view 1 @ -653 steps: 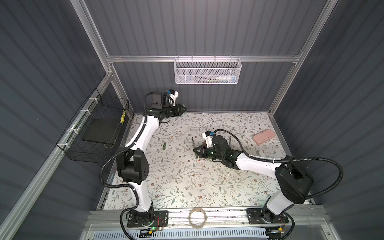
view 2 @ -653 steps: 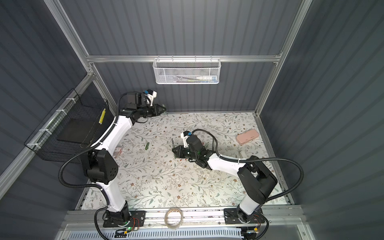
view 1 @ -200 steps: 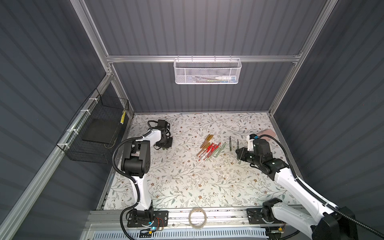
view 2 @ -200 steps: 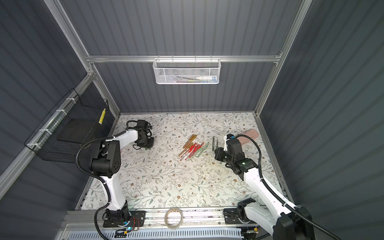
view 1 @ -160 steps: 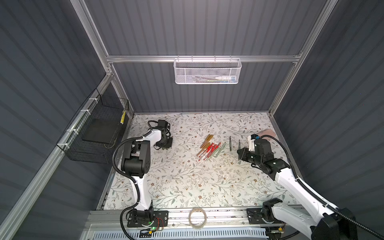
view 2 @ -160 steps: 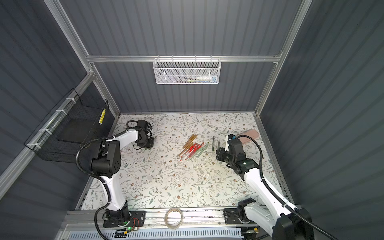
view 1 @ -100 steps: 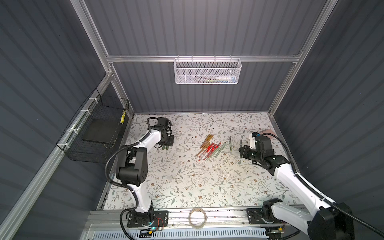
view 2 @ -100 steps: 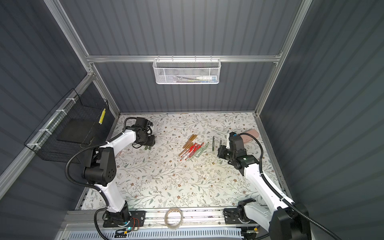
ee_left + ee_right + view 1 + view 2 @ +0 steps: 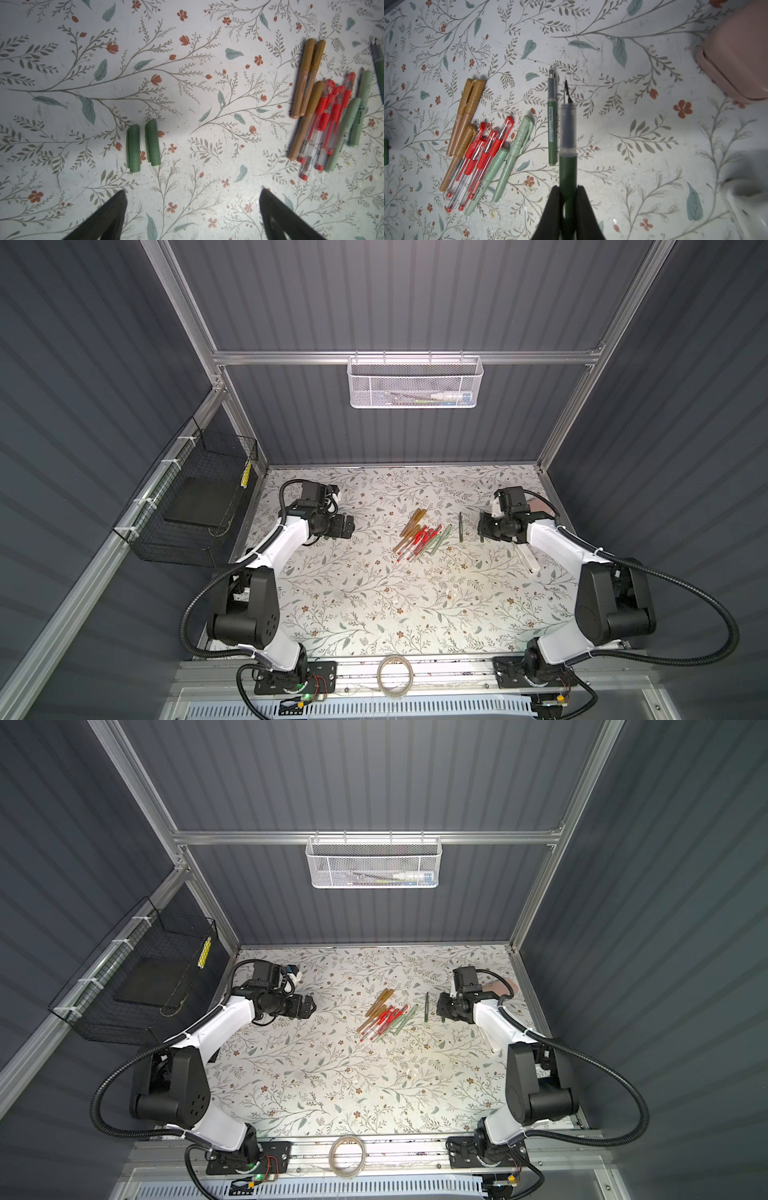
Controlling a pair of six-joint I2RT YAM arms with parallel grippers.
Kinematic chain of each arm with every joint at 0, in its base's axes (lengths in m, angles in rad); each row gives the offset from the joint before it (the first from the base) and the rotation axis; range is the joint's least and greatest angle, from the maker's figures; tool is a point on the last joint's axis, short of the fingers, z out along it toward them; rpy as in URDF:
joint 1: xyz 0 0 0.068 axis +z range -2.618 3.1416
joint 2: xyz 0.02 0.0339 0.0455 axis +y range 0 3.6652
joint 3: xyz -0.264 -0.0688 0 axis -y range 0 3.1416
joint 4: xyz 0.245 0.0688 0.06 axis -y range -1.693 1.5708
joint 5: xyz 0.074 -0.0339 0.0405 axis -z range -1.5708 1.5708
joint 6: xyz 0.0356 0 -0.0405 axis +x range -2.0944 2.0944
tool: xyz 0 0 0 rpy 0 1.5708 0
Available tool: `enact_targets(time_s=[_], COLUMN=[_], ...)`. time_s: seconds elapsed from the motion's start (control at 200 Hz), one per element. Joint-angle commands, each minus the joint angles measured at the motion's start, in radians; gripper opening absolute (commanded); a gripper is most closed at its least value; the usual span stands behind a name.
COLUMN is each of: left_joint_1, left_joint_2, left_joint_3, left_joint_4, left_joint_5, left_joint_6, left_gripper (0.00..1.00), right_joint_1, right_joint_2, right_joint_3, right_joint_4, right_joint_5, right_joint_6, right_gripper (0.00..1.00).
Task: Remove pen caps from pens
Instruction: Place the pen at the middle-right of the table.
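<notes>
Since a second ago the left fingers [image 9: 108,218] have spread wide while that arm has kept to the same spot at the left. The right arm has shifted slightly toward the far side of the floral-patterned worktop [image 9: 374,605].

Left side: the left fingers stand open and empty above two short dark green plastic pen caps [image 9: 152,143]. The caps lie side by side, close but not touching, well apart from the pens. Judgement: this spot serves as the deposit point for removed caps, separate from the pens.

Right side: the right fingers [image 9: 552,207] are clamped on the rear of an uncapped dark green stick pen [image 9: 568,166], its nib pointing away from the wrist. It appears to be held well above the worktop, beside a second uncapped dark green pen [image 9: 552,128] that lies to the right of the heap. Judgement: the held pen is likely to be laid next to that one, so that finished pens sit together.

Centre: the remaining pens lie in a loose slanted heap, all apparently still capped. Golden-brown stick pens [image 9: 467,112] are on the left, clear red-trimmed pens [image 9: 485,151] in the middle and pale green stick pens [image 9: 517,143] on the right, with several overlapping. A pink oblong case [image 9: 737,52] sits at the far right.

Progress, as judged: two pens are uncapped and the heap is outstanding.
</notes>
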State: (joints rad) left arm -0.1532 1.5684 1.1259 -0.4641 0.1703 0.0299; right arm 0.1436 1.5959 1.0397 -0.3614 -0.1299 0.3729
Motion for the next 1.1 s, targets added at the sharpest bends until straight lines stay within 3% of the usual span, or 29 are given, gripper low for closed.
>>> enact_targets(time_s=[0.0, 0.365, 1.091], left_joint_1=[0.045, 0.118, 0.130], left_joint_2=[-0.044, -0.088, -0.082], left_joint_3=[-0.023, -0.056, -0.052], left_joint_4=[0.038, 0.071, 0.076], left_joint_5=[0.089, 0.152, 0.152], left_joint_6=[-0.029, -0.056, -0.062], left_gripper=[1.00, 1.00, 1.00], right_joint_1=[-0.003, -0.002, 0.037], right_joint_2=[0.072, 0.284, 0.418], right_joint_3=[0.066, 0.203, 0.355], right_joint_4=[-0.045, -0.074, -0.197], right_joint_5=[0.008, 0.066, 0.131], right_joint_6=[-0.023, -0.007, -0.049], right_gripper=[0.00, 0.00, 0.03])
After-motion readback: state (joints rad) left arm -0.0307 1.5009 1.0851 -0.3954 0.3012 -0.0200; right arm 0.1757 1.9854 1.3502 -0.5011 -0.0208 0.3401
